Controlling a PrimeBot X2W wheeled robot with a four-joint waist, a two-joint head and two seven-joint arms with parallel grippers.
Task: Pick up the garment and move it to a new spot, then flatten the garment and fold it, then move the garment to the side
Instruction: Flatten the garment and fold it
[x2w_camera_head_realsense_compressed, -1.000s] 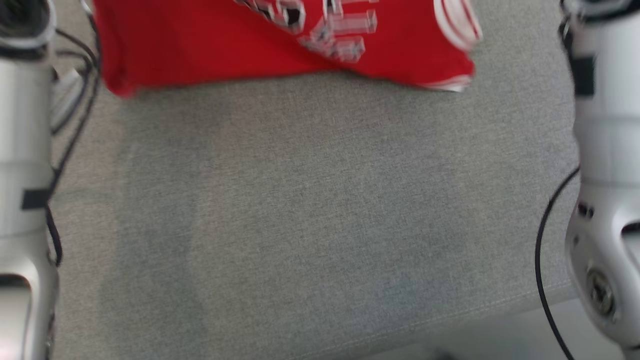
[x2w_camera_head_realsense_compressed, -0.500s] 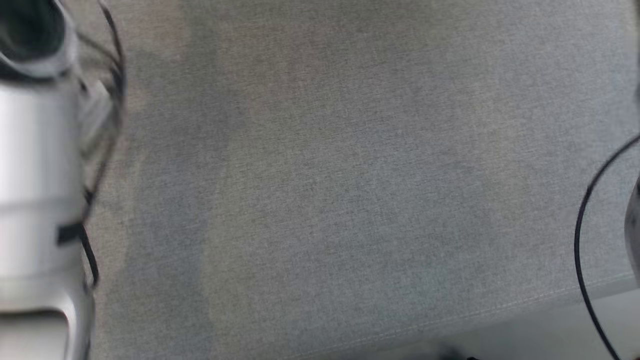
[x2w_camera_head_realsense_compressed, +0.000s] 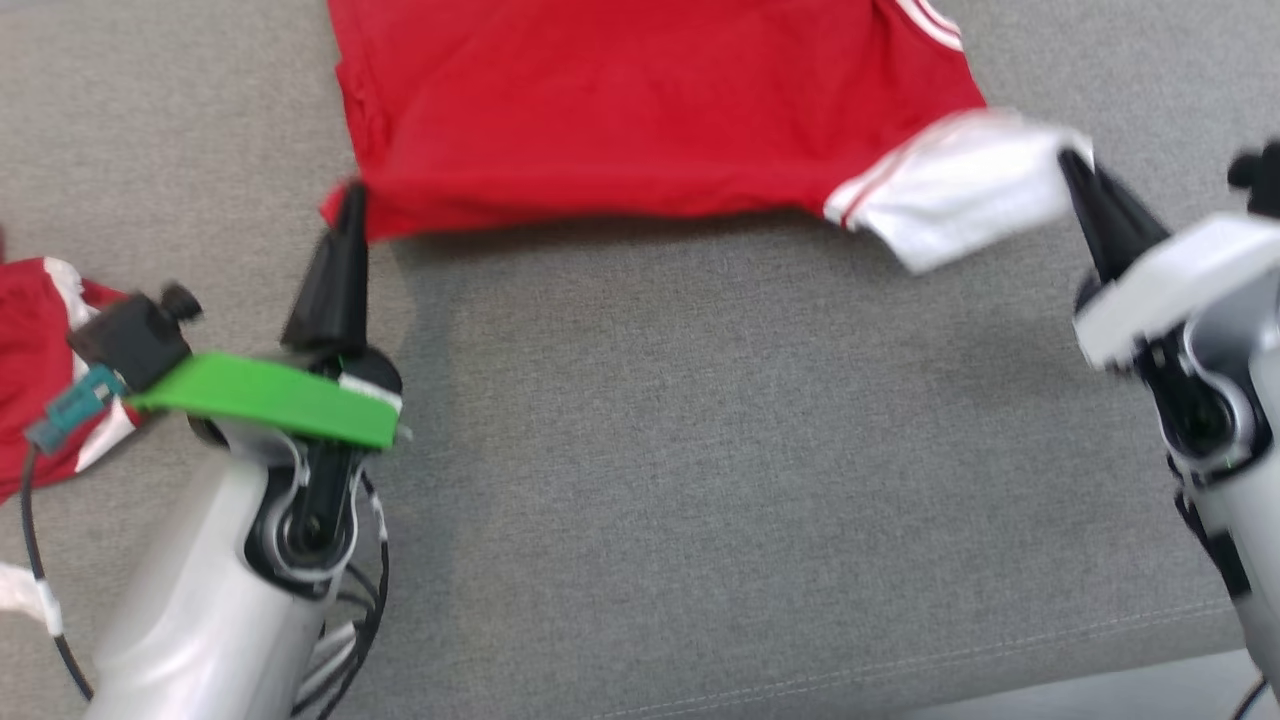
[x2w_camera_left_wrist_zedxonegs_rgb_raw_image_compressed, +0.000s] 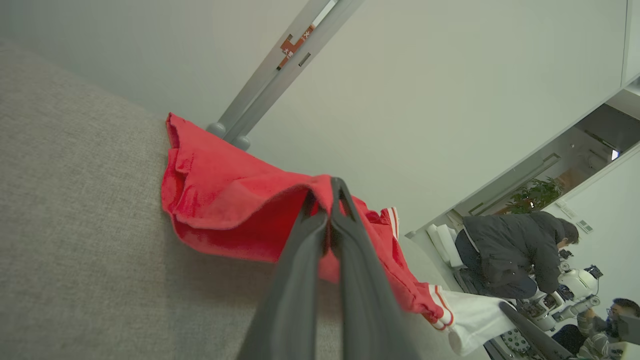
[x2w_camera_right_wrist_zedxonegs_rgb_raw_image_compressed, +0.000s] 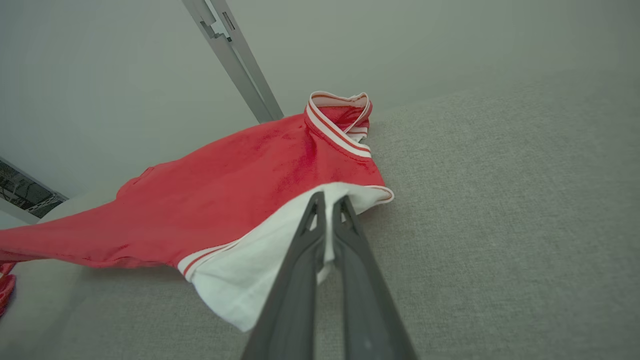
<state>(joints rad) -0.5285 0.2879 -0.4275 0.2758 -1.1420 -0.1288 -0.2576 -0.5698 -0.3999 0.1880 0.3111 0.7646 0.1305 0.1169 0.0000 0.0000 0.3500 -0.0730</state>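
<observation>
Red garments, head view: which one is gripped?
The large shirt across the top, pinched at its corner and white sleeve; the crumpled one at left edge lies free.

The sticker on the post is too small to read.

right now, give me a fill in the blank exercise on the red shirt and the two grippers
The left gripper is shut on a ____ corner of the red short-sleeved cloth shirt.
The right gripper is shut on the shirt's ____ sleeve.
The shirt lies on a ____ woven fabric surface.
Missing: red; white; grey.
</observation>
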